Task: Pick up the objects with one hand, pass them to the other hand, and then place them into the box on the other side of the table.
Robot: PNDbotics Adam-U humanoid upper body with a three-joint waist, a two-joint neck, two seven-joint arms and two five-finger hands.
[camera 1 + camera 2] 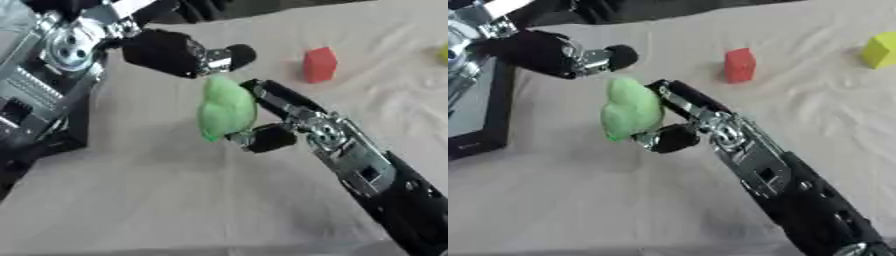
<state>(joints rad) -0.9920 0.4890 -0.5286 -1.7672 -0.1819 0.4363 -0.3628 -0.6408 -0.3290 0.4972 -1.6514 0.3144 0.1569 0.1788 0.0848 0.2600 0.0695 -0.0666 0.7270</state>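
A soft light-green object [227, 109] hangs above the beige cloth, pinched between the fingers [278, 97] and thumb of my right hand [302, 122], which reaches in from the lower right. My left hand [166, 52] comes in from the upper left. One of its fingers [234, 56] stretches out straight just over the top of the green object; I cannot tell whether it touches. A red block [320, 65] stands on the cloth beyond the hands. Farther right lies a yellow block [879, 50].
A black-rimmed box [487, 140] sits at the table's left edge, partly hidden by my left arm. The beige cloth [175, 200] covers the table in front of the hands.
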